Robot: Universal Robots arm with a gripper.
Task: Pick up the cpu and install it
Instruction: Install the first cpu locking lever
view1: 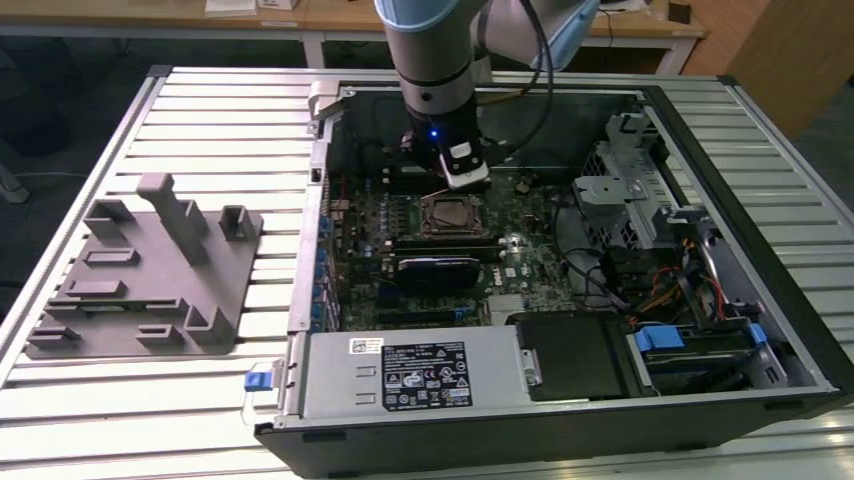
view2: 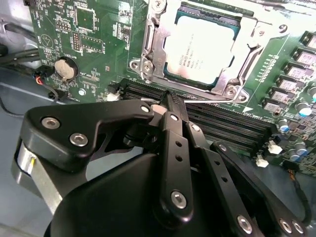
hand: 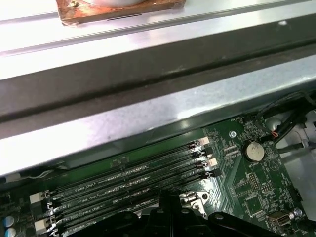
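Second wrist view: cpu [view2: 205, 44] in socket frame [view2: 148, 47], memory slots [view2: 222, 121] beside.

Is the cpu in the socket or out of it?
In: the cpu lies flat inside the socket's metal frame, while the gripper holds nothing.

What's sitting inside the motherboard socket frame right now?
The cpu lies flat inside the socket frame, silver top showing. What lies beneath it is covered.

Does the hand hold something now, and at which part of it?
Nothing is held. The hand is shut and empty above the memory slots; the cpu sits in its socket.
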